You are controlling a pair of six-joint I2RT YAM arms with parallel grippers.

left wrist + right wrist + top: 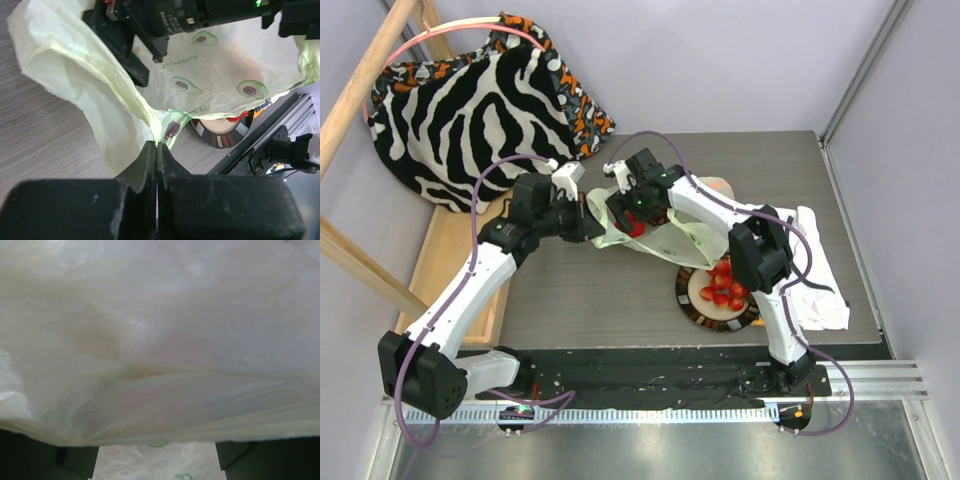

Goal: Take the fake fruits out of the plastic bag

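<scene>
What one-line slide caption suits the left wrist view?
Left hand pinches the edge of the avocado-printed plastic bag above the grey table.

Grey wood-grain table (590, 300), pale lavender walls (720, 60)

From above, the right gripper (638, 212) is sunk in the folds of the plastic bag (670, 240), a jaw still in sight. In its own wrist view the bag is a blurred pale sheet filling nearly everything (only dark stubs of the jaws show at the bottom corners), and its contents cannot be told. The right arm (760, 255) covers part of the plate (692, 300). The red fake fruits (722, 283) on it are too small to tell what kind they are.
</scene>
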